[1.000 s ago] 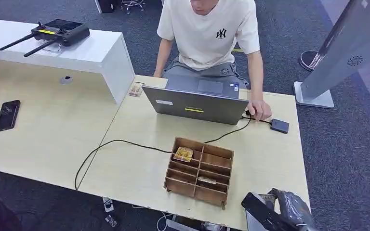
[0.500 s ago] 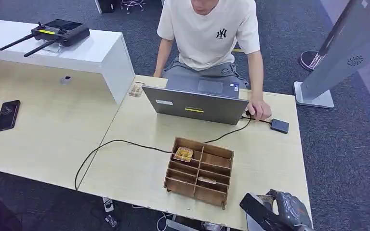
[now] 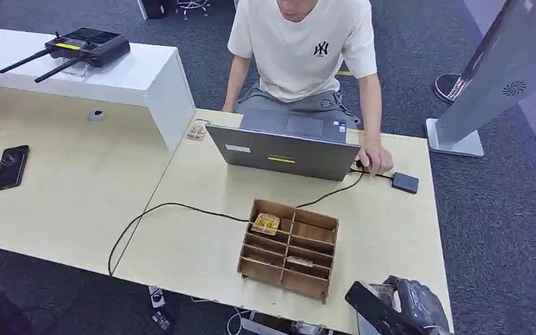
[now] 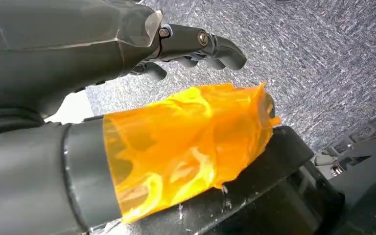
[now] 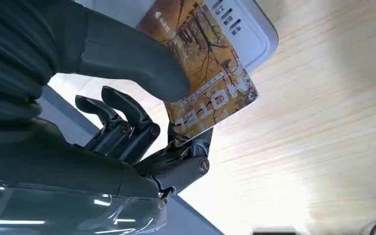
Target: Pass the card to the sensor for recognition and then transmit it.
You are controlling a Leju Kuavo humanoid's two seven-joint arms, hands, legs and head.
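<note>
— What's held? — The right hand (image 5: 127, 117) pinches an orange autumn-print card (image 5: 205, 73) reading "HOTEL" over a white rounded sensor pad (image 5: 245, 29), near the pale wooden tabletop's (image 3: 195, 244) front right corner.
— The left hand (image 4: 191, 46)? — Fingers curled, empty.

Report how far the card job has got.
Done: the right hand holds the hotel card, pinched under its thumb. In hand: the card sits over a white, round-cornered device, likely the sensor, at the table's near right corner. Left: recognition isn't confirmed by anything visible, and the card has not yet been passed on.
</note>
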